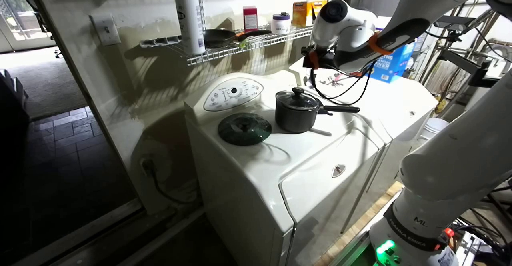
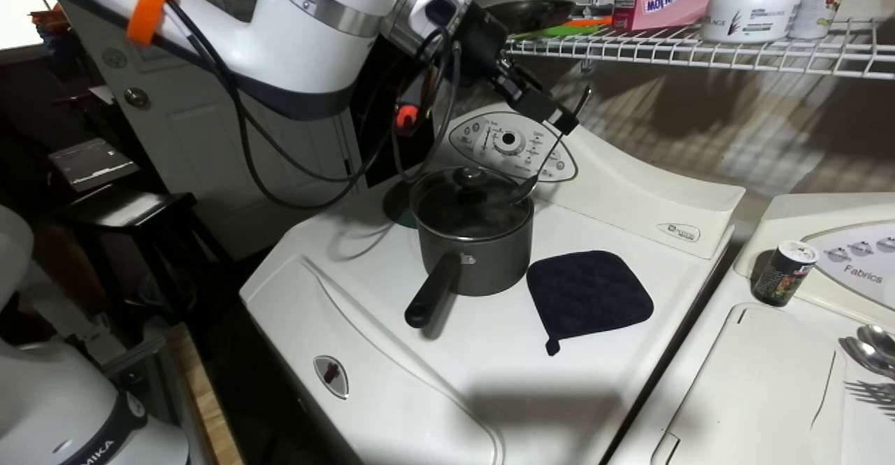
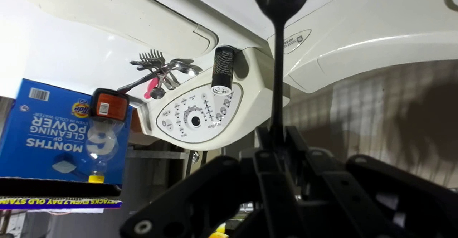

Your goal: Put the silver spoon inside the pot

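An exterior view shows the lid (image 1: 290,101) on the pot (image 1: 295,119); an exterior view, the spoon (image 2: 528,186) outside it, in the gripper (image 2: 564,122). The wrist view has fingers (image 3: 264,138) pinching the spoon. Grasping looks done, uncovering and insertion left.

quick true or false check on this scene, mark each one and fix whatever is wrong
1. The gripper is shut on a spoon. True.
2. The pot stands on a white machine. True.
3. The pot is uncovered. False: a glass lid covers it.
4. A potholder lies beside the pot. True.
5. The spoon is inside the pot. False: it is outside, in the gripper.
6. The can is tipped over. False: it stands upright on the next machine.
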Controlling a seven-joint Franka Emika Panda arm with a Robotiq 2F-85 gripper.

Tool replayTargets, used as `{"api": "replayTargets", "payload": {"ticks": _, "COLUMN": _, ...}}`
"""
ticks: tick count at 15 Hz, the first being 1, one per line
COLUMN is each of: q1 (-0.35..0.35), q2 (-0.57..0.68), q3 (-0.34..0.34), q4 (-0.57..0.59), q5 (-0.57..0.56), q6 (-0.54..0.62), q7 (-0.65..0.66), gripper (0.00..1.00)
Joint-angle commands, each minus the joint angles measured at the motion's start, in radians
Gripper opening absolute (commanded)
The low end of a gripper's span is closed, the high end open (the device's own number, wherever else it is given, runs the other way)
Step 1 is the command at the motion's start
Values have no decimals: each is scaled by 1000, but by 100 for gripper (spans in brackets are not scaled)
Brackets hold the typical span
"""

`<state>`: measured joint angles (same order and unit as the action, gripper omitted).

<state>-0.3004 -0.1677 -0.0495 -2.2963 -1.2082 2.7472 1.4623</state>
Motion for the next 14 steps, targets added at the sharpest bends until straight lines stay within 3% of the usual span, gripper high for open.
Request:
{"api": "replayTargets", "payload": {"ticks": 1, "q1": -7, "q2": -3, "q3": 20, "q4": 9, "q5": -78, "q6": -49, "q7": 102, "gripper": 4}}
{"api": "replayTargets", "payload": {"ticks": 14, "q1": 1, "q2": 19, "q3": 33, "q4": 17, "q5": -226, "q6": -129, "q7": 296, "gripper": 4}}
